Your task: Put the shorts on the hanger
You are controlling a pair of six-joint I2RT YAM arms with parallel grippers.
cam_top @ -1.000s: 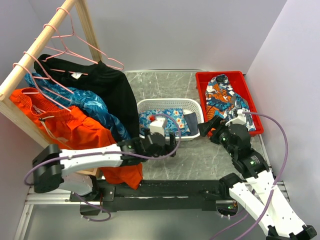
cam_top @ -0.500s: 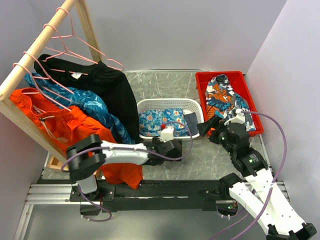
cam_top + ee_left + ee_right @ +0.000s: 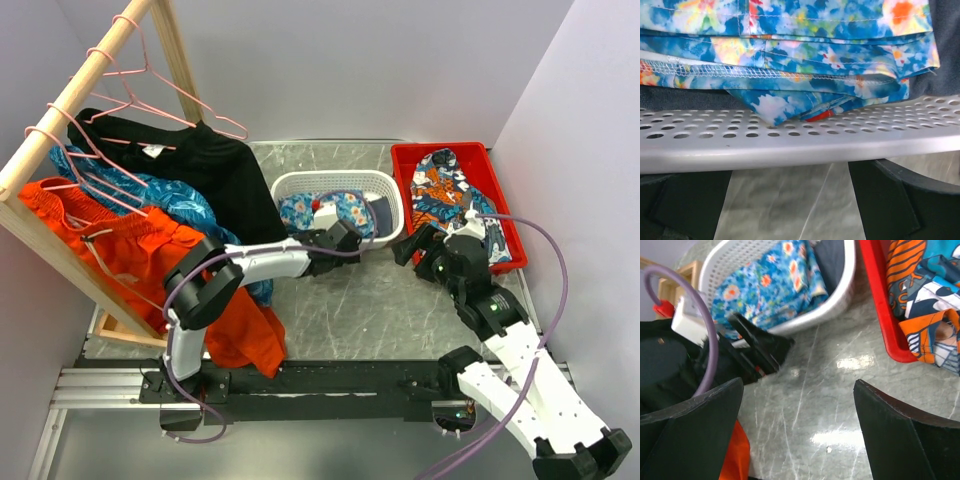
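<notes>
1. Biggest worry: your left tool [image 3: 789, 172] is spread wide right at the near rim of the white basket [image 3: 332, 178], facing the blue floral cloth [image 3: 790, 45]; that's the garment you want, but closing here would likely pinch the rim and drag the basket across the surface [image 3: 340, 300]
2. Your right tool [image 3: 797, 385] is also spread and holding nothing; it hangs over bare surface just beside the near-left corner of the red tray [image 3: 440, 148]; go in low from there and a finger could catch the tray wall and shove the whole tray
3. The shorts [image 3: 450, 195] lie in the white basket, well apart from the hanger [image 3: 130, 97] up on the wooden rack [image 3: 60, 108] on the far left; that's a long carry, and I'd guess a shallow pinch lets them slip
4. Looks-wise, the shorts are a folded blue floral cloth; I can't make out the waistband, so you may grab just one loose fold
</notes>
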